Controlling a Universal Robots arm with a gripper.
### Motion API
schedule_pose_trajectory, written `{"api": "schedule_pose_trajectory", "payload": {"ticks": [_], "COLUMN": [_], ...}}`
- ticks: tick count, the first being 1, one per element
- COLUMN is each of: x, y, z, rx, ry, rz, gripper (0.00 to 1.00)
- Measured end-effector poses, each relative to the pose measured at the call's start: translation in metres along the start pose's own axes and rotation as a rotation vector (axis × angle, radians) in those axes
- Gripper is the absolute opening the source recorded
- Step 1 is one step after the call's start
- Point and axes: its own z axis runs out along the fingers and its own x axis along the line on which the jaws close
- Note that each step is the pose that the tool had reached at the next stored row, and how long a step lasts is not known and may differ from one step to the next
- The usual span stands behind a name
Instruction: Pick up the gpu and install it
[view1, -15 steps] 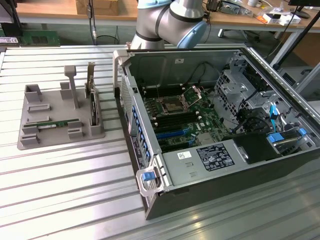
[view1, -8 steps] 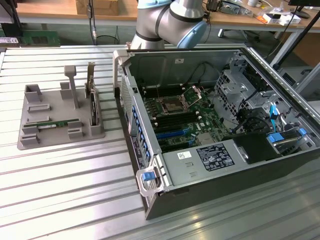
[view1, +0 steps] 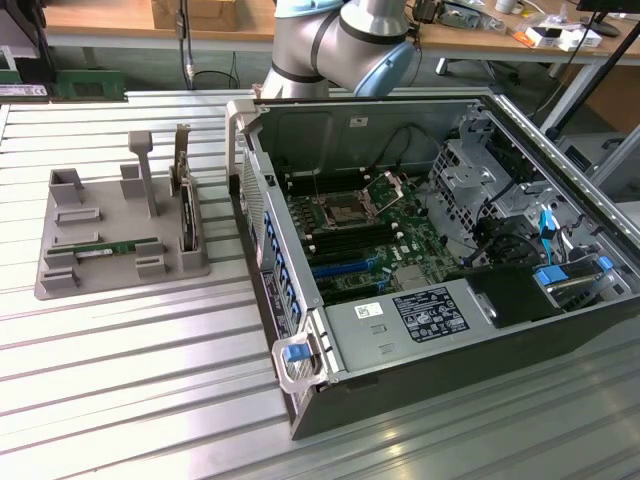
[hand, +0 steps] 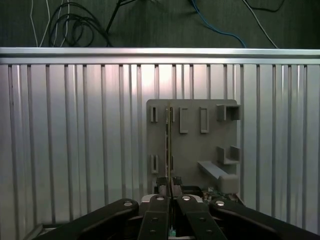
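Note:
The gpu (view1: 112, 246) is a thin green stick with a white label, held in my gripper at the exterior view's top left. In the wrist view the gpu (hand: 169, 145) is a narrow line in front of the grey holder (hand: 192, 150), seen edge-on. My gripper (hand: 169, 186) hangs high over the holder's near end. Its black fingers (hand: 155, 215) are shut together with the stick held between them. Part of my arm (view1: 340, 40) shows behind the computer case.
An upright dark card with a metal bracket (view1: 186, 210) and a tall grey post (view1: 146, 170) stand in the holder. The open computer case (view1: 420, 400) with its motherboard (view1: 370, 235) lies at the exterior view's right. The ribbed metal table (view1: 130, 380) ends beyond the holder, with cables (hand: 70, 25) on the floor.

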Motion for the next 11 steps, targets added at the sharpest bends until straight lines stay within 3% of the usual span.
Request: {"api": "schedule_pose_trajectory", "payload": {"ticks": [7,11], "x": [0.001,0.001], "y": [-0.005,-0.0149], "z": [0.0198,0.0219], "rx": [0.0001,0.0001], "ry": [0.0027,0.0034], "rz": [0.0,0.0], "gripper": [0.12,0.12]}}
